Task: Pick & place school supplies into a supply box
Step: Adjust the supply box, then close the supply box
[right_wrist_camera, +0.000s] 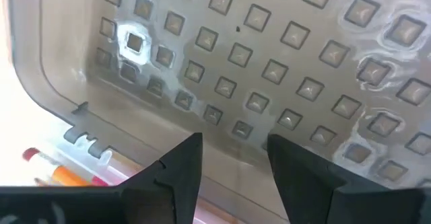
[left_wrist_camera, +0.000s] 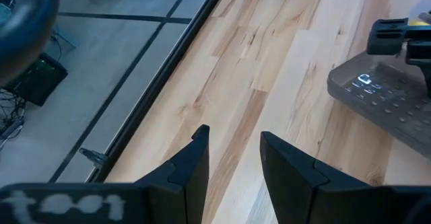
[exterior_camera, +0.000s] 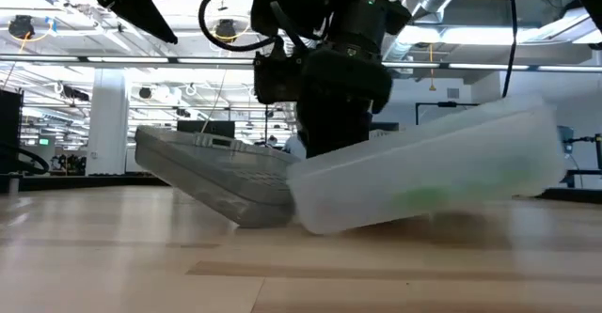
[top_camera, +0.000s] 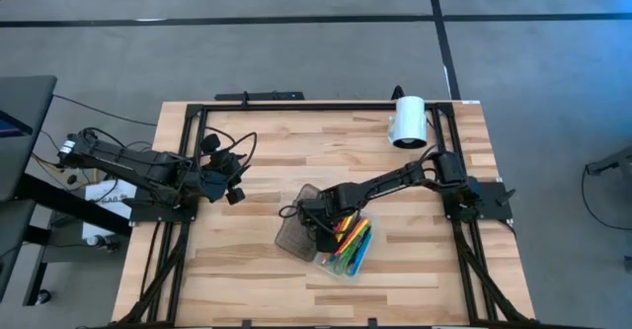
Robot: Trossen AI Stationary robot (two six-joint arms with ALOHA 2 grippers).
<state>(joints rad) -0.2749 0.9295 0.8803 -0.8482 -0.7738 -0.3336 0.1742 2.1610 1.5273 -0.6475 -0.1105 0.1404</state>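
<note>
Supply box (top_camera: 346, 250) of coloured pens (top_camera: 351, 238) sits mid-table, lid (top_camera: 296, 230) flung open, as my right gripper (top_camera: 318, 220) hovers unclenched over its hinge and left gripper (top_camera: 234, 193) idles released, table's left.

Grey dotted lid (top_camera: 299, 232), orange, yellow, green, pink pens (top_camera: 351, 242), pale wood table (top_camera: 257, 161)

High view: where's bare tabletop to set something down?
Free: wood between the left gripper and the grey dotted lid; the far strip left of the white cylinder; the near-left corner. Crowded: centre-right, where the right gripper sits over lid and pen-filled supply box.
</note>
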